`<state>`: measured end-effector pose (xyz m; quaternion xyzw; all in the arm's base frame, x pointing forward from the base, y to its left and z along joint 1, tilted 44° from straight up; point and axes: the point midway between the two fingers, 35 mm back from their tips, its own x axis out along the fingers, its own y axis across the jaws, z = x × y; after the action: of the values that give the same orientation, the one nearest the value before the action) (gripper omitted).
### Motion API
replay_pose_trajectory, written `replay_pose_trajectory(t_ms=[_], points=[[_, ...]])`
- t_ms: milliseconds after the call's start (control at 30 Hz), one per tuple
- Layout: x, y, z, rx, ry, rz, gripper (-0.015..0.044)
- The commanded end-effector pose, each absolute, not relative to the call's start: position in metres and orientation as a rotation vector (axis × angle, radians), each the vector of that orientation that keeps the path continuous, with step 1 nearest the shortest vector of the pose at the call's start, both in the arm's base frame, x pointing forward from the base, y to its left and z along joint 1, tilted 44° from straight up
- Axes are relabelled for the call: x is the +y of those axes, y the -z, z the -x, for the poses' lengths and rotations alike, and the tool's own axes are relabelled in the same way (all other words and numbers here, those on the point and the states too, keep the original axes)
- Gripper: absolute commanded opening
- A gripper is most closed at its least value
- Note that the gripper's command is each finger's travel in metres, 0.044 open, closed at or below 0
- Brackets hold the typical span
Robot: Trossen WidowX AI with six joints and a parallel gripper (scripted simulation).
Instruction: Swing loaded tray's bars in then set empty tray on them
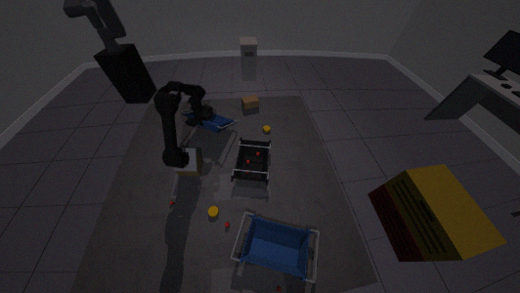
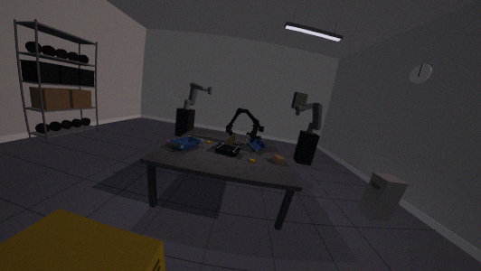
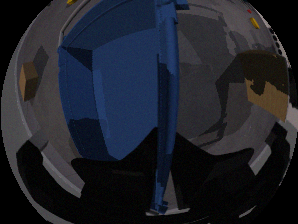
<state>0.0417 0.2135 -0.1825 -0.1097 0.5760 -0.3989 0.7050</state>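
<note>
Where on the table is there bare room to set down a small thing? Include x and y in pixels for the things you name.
In the top view, a patch lies right of the black tray (image 1: 261, 166) (image 2: 228, 154), up to the right edge of the table (image 1: 308, 176) (image 2: 203, 168) (image 3: 202, 30). It is crowded at left, where the gripper (image 1: 205, 117) (image 2: 257, 136) (image 3: 161, 131), shut on a tilted blue tray (image 1: 218, 123) (image 2: 257, 144) (image 3: 125, 75), works near a tan box (image 1: 194, 171) (image 2: 231, 139) (image 3: 267, 95).
</note>
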Motion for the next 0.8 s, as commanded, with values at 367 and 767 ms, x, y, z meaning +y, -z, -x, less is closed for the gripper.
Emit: replay_pose_trajectory(t_ms=[367,767], points=[[0.223,0.180,-0.043,1.286,0.869,0.217,0.0000],[0.259,0.171,-0.045,1.287,0.867,0.216,0.0000]])
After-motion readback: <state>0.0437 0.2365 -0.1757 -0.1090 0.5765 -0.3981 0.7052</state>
